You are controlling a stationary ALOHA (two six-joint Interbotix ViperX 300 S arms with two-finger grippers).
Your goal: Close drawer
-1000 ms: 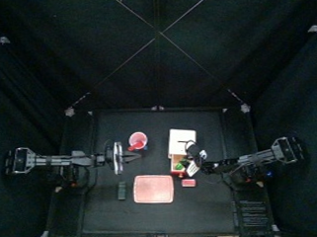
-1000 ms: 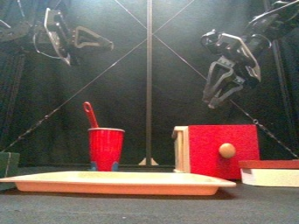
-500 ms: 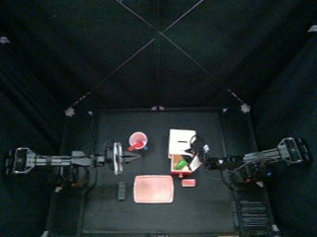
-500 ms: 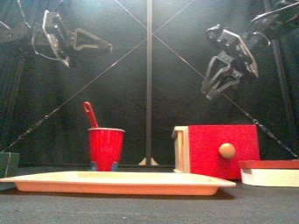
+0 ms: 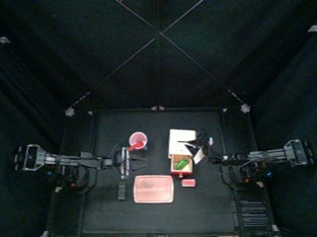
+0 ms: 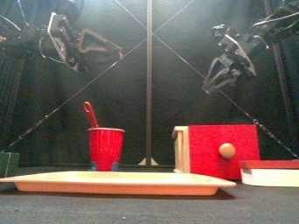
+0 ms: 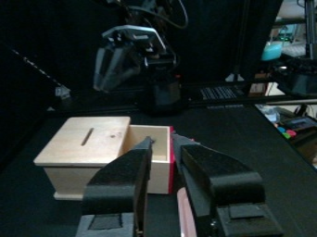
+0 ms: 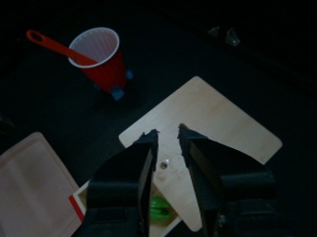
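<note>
The drawer [image 5: 183,140] is a cream-white box at the table's middle right, with its tray [image 5: 184,162] pulled out toward the front and something green in it. In the front view its red face with a round knob [image 6: 222,150] stands at the right. My right gripper [image 5: 198,151] hangs high above the drawer [image 8: 210,130], apart from it, jaws nearly together and empty; it also shows in the front view [image 6: 222,72]. My left gripper [image 5: 129,162] hovers high at the drawer's left, jaws nearly together and empty [image 6: 73,48]. The left wrist view shows the cream box [image 7: 93,148].
A small red cup [image 5: 137,141] with a red spoon stands left of the drawer [image 6: 107,147]. A flat pink tray [image 5: 154,189] lies at the front [image 6: 117,183]. A small red block [image 5: 189,182] and a dark block [image 5: 121,190] flank it.
My left gripper has moved toward the table's middle. My right gripper has risen and shifted back over the drawer. The drawer has not moved.
</note>
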